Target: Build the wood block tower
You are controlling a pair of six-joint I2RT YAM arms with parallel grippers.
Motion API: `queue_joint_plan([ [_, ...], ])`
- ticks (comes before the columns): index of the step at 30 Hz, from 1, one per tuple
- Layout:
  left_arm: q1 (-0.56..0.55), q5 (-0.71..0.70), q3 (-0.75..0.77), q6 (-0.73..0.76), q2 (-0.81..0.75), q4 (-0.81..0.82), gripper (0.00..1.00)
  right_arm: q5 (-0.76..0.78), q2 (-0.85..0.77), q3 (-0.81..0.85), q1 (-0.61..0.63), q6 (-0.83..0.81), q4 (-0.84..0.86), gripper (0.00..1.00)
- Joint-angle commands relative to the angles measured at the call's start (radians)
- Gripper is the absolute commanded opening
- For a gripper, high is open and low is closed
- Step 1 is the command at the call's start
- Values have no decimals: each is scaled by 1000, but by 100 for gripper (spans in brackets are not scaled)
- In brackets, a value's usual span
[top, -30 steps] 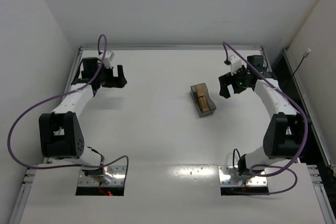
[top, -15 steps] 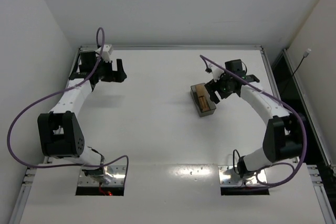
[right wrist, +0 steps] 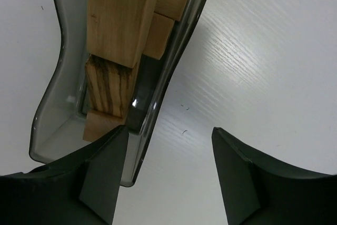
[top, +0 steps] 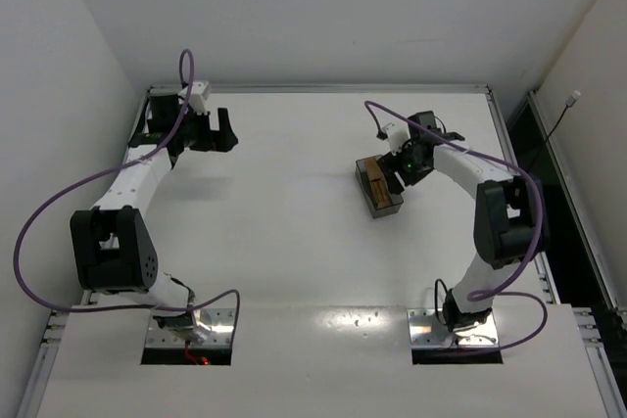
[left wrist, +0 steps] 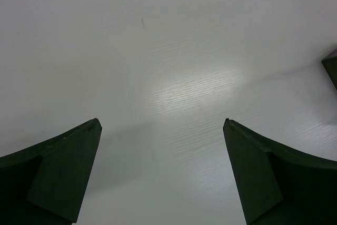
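Note:
The wood blocks (top: 376,186) lie in a dark translucent bin (top: 389,207) at the table's right centre. No tower stands anywhere in view. In the right wrist view a long block (right wrist: 124,14) lies on a dark-streaked block (right wrist: 108,88), with small cubes (right wrist: 158,35) beside them. My right gripper (top: 400,171) is open and empty at the bin's right side. Its jaws (right wrist: 169,129) straddle the bin's right wall (right wrist: 174,51): one finger is over the inside, the other over the table. My left gripper (top: 221,132) is open and empty at the far left, over bare table (left wrist: 162,120).
The white table (top: 294,242) has a metal rail along its far edge (top: 323,88). White walls close in the left and back sides. Purple cables loop off both arms. A dark corner (left wrist: 331,69) shows at the right edge of the left wrist view.
My right gripper has swung left from beside the bin to its right wall. My left gripper shifted slightly toward the far left. The bin and blocks have not moved.

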Motion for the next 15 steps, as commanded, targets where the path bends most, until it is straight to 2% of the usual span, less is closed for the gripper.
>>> queue_joint_plan([
  [1, 10, 20, 43, -11, 10, 23, 100, -11, 20, 56, 1, 25, 0, 61],
  [3, 10, 20, 43, -11, 20, 23, 100, -11, 29, 65, 1, 25, -11, 55],
  [7, 10, 20, 66, -11, 45, 23, 100, 8, 66, 77, 10, 16, -37, 32],
  [12, 10, 20, 87, -20, 65, 23, 100, 8, 133, 108, 10, 7, -90, 25],
  [15, 10, 20, 87, -20, 65, 23, 100, 8, 155, 117, 10, 6, -110, 5],
])
